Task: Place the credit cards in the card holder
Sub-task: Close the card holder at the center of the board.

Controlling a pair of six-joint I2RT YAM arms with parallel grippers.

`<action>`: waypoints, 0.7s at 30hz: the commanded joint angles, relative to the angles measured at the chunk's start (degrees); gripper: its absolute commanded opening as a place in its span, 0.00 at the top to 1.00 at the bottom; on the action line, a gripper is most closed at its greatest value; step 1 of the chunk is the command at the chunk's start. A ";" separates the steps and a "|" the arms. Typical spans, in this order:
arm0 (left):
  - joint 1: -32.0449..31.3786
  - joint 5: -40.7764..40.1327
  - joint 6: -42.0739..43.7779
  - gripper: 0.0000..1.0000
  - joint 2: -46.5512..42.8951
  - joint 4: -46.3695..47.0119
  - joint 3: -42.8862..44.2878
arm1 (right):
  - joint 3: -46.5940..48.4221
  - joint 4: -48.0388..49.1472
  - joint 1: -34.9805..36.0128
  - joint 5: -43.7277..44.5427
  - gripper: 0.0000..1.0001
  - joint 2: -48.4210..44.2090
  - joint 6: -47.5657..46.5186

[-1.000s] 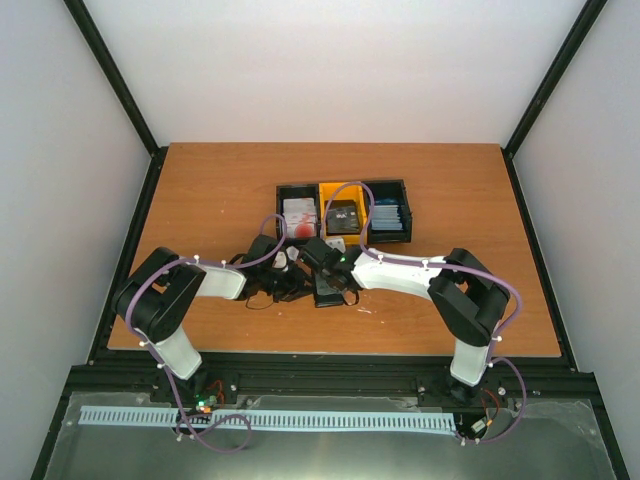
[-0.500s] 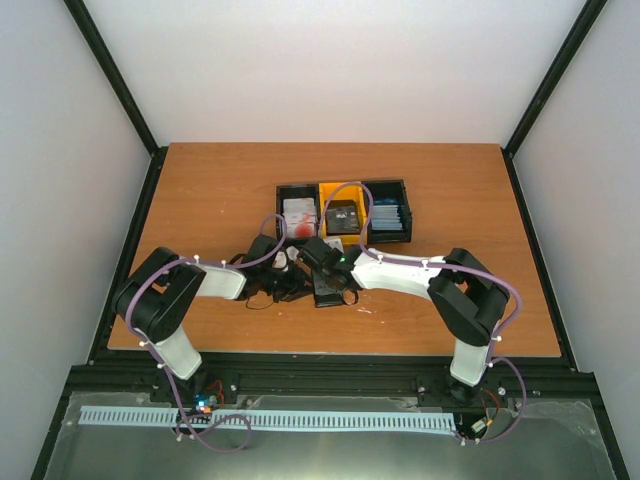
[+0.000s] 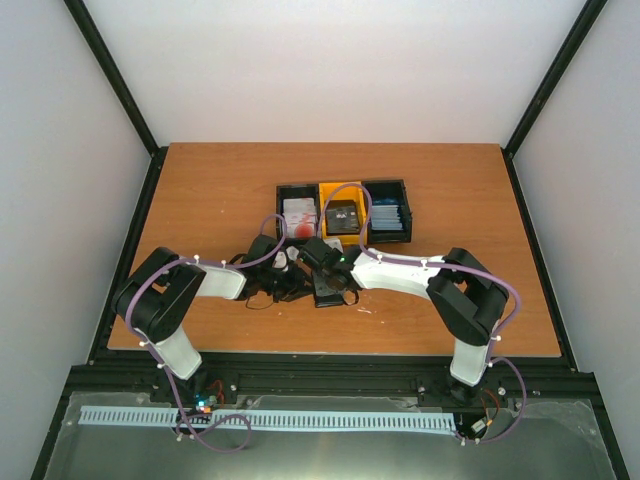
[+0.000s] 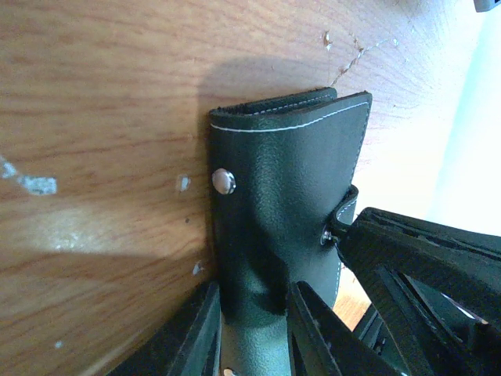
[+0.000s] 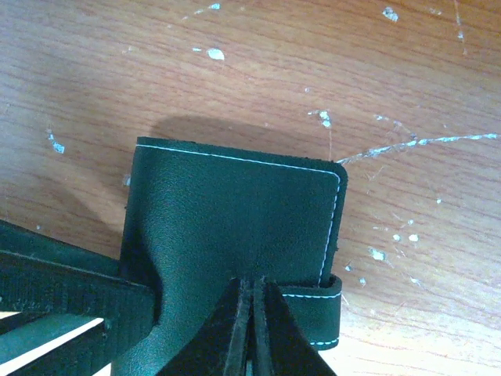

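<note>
The card holder (image 4: 290,172) is a small dark green wallet with white stitching, lying folded on the wood (image 3: 327,291). My left gripper (image 4: 254,301) is shut on its near end, one finger on each side. My right gripper (image 5: 252,280) is shut, its fingertips together against the card holder (image 5: 235,211) beside the clasp tab (image 5: 313,309). In the top view both grippers meet over the holder, the left (image 3: 296,285) and the right (image 3: 324,273). The credit cards lie in the bins behind: white ones with a red blotch (image 3: 299,218), dark ones (image 3: 343,218) and blue ones (image 3: 388,217).
Three joined bins stand behind the grippers: a black one (image 3: 281,210), a yellow one (image 3: 325,205) and another black one (image 3: 406,205). The wooden table (image 3: 200,200) shows pale scratches. Black frame rails run along its edges.
</note>
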 commanded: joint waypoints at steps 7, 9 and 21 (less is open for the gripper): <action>0.23 -1.73 0.12 0.74 1.64 -4.36 -0.87 | 1.20 0.51 -0.01 -0.55 0.97 2.77 -0.69; 0.26 -1.73 0.17 0.74 1.68 -4.40 -0.78 | 1.18 0.46 0.08 -0.63 0.97 2.99 -0.86; 0.29 -2.14 -0.07 0.74 1.32 -4.62 -0.79 | 1.06 0.03 1.19 -1.41 0.97 3.65 -0.97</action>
